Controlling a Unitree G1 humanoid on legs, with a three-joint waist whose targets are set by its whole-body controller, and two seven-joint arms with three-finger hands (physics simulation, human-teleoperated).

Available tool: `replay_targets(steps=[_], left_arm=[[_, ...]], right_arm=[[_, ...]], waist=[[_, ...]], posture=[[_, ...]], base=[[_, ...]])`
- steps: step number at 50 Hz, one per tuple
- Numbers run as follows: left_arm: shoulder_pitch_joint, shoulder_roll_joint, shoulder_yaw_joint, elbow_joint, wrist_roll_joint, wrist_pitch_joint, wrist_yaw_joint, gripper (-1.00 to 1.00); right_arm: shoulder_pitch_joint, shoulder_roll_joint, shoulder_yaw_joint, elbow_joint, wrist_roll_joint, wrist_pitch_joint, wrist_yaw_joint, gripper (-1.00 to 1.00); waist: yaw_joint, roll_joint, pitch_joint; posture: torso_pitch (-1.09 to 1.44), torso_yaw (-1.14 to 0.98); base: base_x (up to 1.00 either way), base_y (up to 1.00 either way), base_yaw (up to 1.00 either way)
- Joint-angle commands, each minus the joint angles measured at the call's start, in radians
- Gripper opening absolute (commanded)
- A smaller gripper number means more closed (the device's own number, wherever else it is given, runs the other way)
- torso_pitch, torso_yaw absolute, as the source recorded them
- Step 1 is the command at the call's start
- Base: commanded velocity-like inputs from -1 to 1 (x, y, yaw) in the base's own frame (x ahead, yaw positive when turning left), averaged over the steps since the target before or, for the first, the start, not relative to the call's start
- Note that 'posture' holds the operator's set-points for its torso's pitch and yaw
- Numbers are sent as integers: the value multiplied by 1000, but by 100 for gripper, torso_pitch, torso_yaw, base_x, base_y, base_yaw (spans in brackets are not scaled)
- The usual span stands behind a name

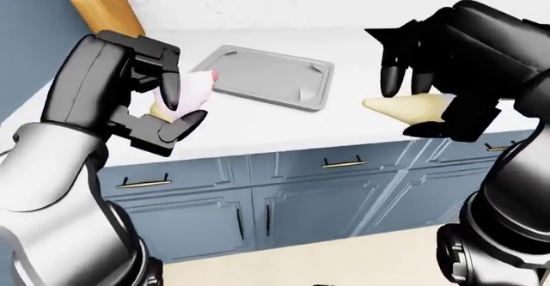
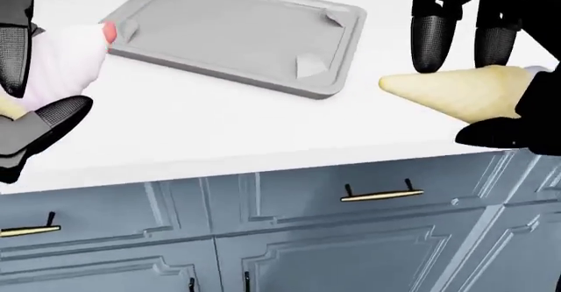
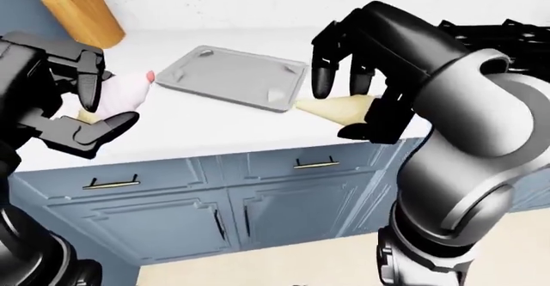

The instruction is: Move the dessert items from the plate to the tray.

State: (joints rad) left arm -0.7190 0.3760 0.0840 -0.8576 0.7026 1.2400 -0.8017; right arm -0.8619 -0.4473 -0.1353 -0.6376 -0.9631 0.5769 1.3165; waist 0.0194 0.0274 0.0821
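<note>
A grey empty tray [image 2: 237, 35] lies on the white counter [image 2: 219, 127]. To the tray's left, my left hand [image 2: 31, 85] is shut on a white-pink frosted dessert [image 2: 61, 62] topped with a red cherry [image 2: 108, 31]. It holds the dessert above the counter. My right hand [image 2: 465, 98] is shut on a pale yellow cone-shaped pastry [image 2: 425, 86], held over the counter's edge to the right of the tray with its tip pointing left. No plate shows in any view.
A wooden knife block [image 3: 77, 9] stands on the counter at upper left of the tray. Blue cabinet drawers with brass handles [image 2: 381, 193] run below the counter. A white wall [image 1: 284, 2] rises behind it.
</note>
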Motion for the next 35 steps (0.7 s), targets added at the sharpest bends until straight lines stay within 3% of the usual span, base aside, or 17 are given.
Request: replay_targets(steps=[1,2,3,5,6,7,8,11,19,21,24,25,26,27,29,30,35], left_arm=[[-38,7,8,-14,7,-27,3,-100],[-39,5,7,-13,8,-27,4,-100],[-38,5,6,-16,10,-26,2,-100],[-34,3,11,-16,10,-30,0,-100],[-31,0,14,-14,7,-37,2,-100],[-31,1,17,-13,6,-38,2,-100],[-30,1,21,-10,3,-41,2,-100],[-41,8,21,-8,2,-32,0,-100],[-45,15,28,0,-10,-34,4,-100],[-49,18,25,-2,-10,-29,4,-100],[-54,18,19,1,-9,-26,6,-100],[-55,19,16,-1,-7,-22,5,-100],[-56,19,12,-5,-5,-17,4,-100],[-57,17,10,-4,-3,-17,4,-100],[-62,19,6,-5,1,-11,0,-100],[-67,20,3,-4,3,-7,-2,-100],[-73,17,-3,1,12,-8,-7,-100]], right_arm=[[-27,-10,-23,-21,-1,-4,-23,-99],[-30,-10,-20,-23,0,-3,-18,-98],[-30,-11,-18,-25,3,-8,-14,-98],[-26,-11,-19,-26,9,-16,-14,-98],[-25,-10,-18,-27,9,-17,-12,-98],[-27,-9,-17,-28,9,-16,-10,-98],[-26,-7,-15,-25,10,-19,-11,-98],[-38,0,-10,-17,7,-16,-8,-98],[-61,7,-1,-10,-4,-10,8,-98],[-85,17,-4,-2,-9,13,4,-98],[-74,8,-4,3,-16,6,2,-98],[-73,8,-5,4,-15,5,0,-98],[-71,6,-6,2,-16,5,1,-99],[-72,5,-9,3,-16,5,-4,-99],[-71,2,-13,6,-10,4,-8,-99],[-72,-1,-14,5,-9,6,-4,-99],[-76,-8,-16,-1,-4,14,3,-98]], waist=[[-4,16,-21],[5,14,-21],[14,-4,-19],[12,-140,-41],[19,-141,-32],[30,-125,-24],[8,-113,-26],[7,-79,-39],[18,-26,-32],[-16,-16,-23],[-24,22,-48],[-29,-9,-35],[-36,-12,-37],[-33,-3,-70],[-31,13,-21],[-27,17,-8],[-11,9,-11]], posture=[[0,0],[0,0],[0,0],[0,0],[0,0],[0,0],[0,0],[0,0],[0,0],[0,0],[0,0],[0,0],[0,0],[0,0],[0,0],[0,0],[0,0]], base=[[41,-94,0],[40,-60,0],[21,-9,0],[5,8,0],[0,0,46],[0,0,100],[0,0,100],[0,0,100],[0,0,100],[0,0,46],[0,0,0],[0,0,0],[2,0,0],[26,0,0],[41,-10,0],[52,-22,0],[58,-24,0]])
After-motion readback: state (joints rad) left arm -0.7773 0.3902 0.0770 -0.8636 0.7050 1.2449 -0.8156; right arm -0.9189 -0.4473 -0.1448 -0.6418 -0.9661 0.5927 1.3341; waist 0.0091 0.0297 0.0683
